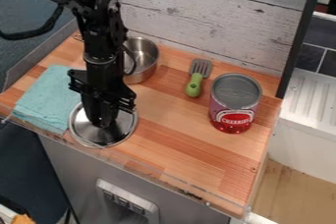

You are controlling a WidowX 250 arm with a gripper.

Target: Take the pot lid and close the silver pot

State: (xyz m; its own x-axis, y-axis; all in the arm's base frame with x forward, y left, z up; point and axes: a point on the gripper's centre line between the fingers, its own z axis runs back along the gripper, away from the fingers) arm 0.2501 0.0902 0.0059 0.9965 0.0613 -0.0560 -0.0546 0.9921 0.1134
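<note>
The black gripper point(101, 120) hangs low over the front left of the wooden counter, pointing down at the middle of the lid. Beneath it the silver pot lid point(123, 128) lies by the counter's front edge, its centre and knob hidden by the gripper. Whether the gripper holds the knob cannot be told. The silver pot point(146, 57) stands uncovered near the back wall, partly behind the arm.
A teal cloth point(46, 98) lies left of the lid and reaches up to it. Right of the pot are a green-handled spatula point(195, 83) and a red can point(233, 104). A clear guard point(164, 173) runs along the front edge.
</note>
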